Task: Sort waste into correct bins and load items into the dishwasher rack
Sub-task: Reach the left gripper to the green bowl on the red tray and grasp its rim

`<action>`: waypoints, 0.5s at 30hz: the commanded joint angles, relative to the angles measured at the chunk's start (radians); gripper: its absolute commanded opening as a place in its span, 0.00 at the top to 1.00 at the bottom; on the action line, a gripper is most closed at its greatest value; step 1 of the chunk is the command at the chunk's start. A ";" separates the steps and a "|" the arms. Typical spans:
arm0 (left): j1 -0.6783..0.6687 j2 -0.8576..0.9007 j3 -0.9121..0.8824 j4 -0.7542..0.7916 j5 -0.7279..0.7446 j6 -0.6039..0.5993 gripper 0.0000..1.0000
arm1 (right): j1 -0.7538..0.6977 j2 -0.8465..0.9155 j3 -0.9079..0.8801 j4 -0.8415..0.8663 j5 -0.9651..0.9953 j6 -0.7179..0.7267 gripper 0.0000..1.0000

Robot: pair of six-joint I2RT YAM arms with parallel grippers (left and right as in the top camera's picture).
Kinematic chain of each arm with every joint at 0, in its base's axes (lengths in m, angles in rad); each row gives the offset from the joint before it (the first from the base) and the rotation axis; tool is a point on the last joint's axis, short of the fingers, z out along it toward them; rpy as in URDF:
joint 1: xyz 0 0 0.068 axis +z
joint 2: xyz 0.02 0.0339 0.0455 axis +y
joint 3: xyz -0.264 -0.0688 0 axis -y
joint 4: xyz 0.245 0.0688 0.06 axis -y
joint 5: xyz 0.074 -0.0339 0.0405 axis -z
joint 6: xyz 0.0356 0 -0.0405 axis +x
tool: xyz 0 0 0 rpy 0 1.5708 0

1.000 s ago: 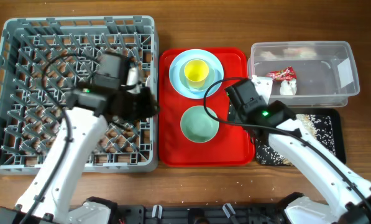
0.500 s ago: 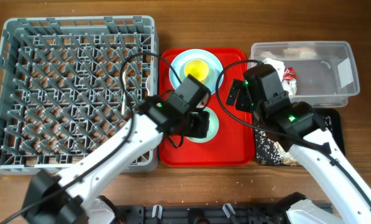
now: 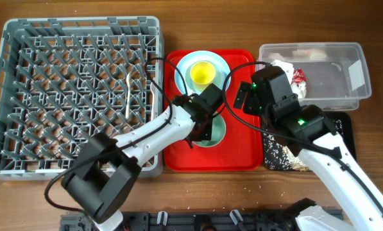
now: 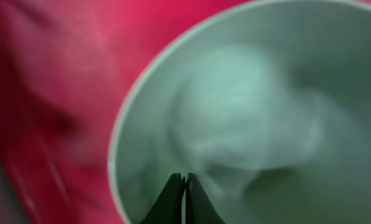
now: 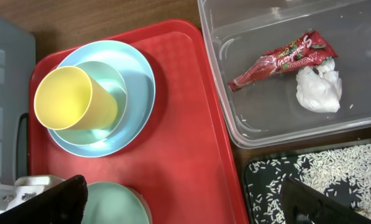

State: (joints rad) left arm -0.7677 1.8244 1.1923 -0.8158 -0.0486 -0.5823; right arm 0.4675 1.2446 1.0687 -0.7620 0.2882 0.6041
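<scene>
The left pincer point(image 4: 185, 186) is clenched, its tips pressed together just inside the rim of the pale mint bowl point(image 4: 253, 112) at the near end of the red tray point(image 5: 185, 112). A strip of bare red separates that bowl from the blue plate point(image 5: 141, 81), which carries the other bowl point(image 5: 117, 78) and the yellow cup point(image 5: 67, 99). The right pincer point(image 5: 185, 202) hangs released, jaws wide, over the tray's right edge beside the clear tub point(image 5: 217, 74), where the red wrapper point(image 5: 278, 59) and the tissue wad point(image 5: 319, 87) touch.
</scene>
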 commanded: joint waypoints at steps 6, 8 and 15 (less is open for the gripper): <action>0.073 0.010 0.005 -0.114 -0.306 -0.066 0.96 | -0.002 0.008 0.005 0.002 -0.010 -0.002 0.00; 0.087 -0.019 0.008 -0.112 -0.233 -0.066 0.96 | -0.002 0.008 0.005 0.002 -0.010 -0.002 0.00; 0.085 -0.186 0.017 -0.004 0.149 0.112 0.47 | -0.002 0.008 0.005 0.002 -0.010 -0.002 0.00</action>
State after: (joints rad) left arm -0.6815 1.6890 1.1946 -0.8448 -0.1276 -0.6025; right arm 0.4675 1.2446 1.0687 -0.7620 0.2878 0.6041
